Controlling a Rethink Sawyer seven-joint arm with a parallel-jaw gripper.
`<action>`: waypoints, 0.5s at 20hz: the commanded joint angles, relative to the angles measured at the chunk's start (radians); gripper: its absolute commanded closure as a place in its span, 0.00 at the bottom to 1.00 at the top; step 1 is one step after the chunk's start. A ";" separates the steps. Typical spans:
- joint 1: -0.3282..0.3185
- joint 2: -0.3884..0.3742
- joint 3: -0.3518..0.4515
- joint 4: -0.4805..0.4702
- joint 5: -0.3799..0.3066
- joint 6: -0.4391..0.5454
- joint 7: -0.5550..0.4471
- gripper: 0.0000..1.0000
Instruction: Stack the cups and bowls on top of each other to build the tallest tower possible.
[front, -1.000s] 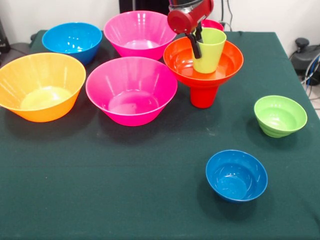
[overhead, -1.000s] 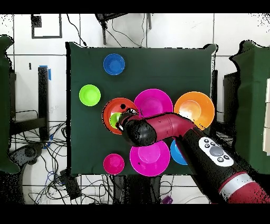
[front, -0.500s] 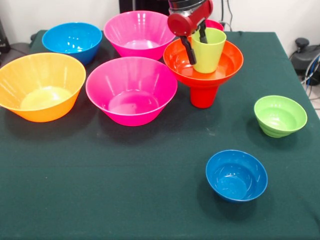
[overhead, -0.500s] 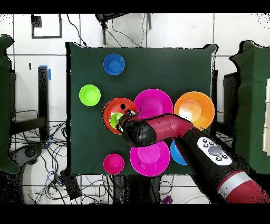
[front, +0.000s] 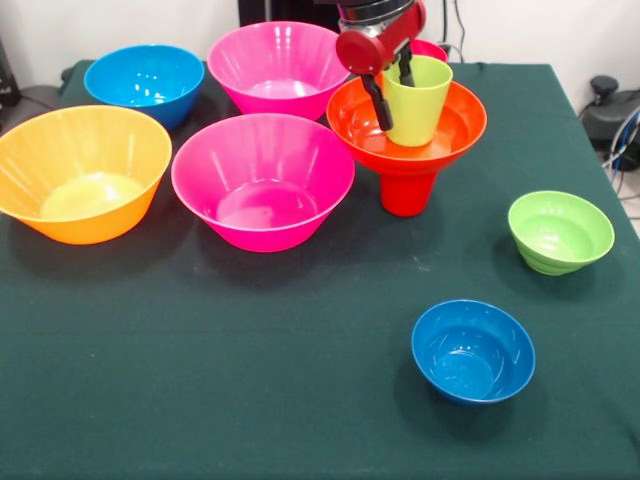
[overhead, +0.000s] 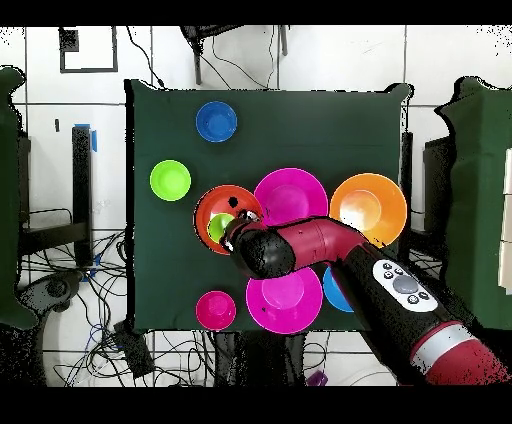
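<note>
The tower stands at the back right of the table: a red cup (front: 407, 192) as base, a wide red-orange bowl (front: 455, 125) on it, and a lime-green cup (front: 420, 105) upright in that bowl. My gripper (front: 394, 98) is open, with one finger outside the cup's left wall and the other inside the rim. In the overhead view the arm's head (overhead: 262, 250) hides the gripper, and the lime-green cup (overhead: 218, 226) shows inside the red-orange bowl (overhead: 205, 207).
Two big pink bowls (front: 262, 180) (front: 278, 68), a yellow-orange bowl (front: 80, 172) and a mid-sized blue bowl (front: 145, 82) crowd the left. A small green bowl (front: 560, 231) and a small blue bowl (front: 472, 350) sit to the right and front. A small pink bowl (front: 428, 47) peeks out behind the tower.
The fingers have spread apart from the lime-green cup's wall. The cup stays standing in the red-orange bowl. The arm has barely moved.
</note>
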 joint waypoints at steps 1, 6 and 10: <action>0.041 0.020 -0.042 -0.014 -0.058 0.016 0.080 0.00; 0.045 -0.005 -0.040 -0.001 -0.049 0.019 0.090 0.00; 0.038 -0.026 -0.023 0.013 -0.024 0.046 0.087 0.00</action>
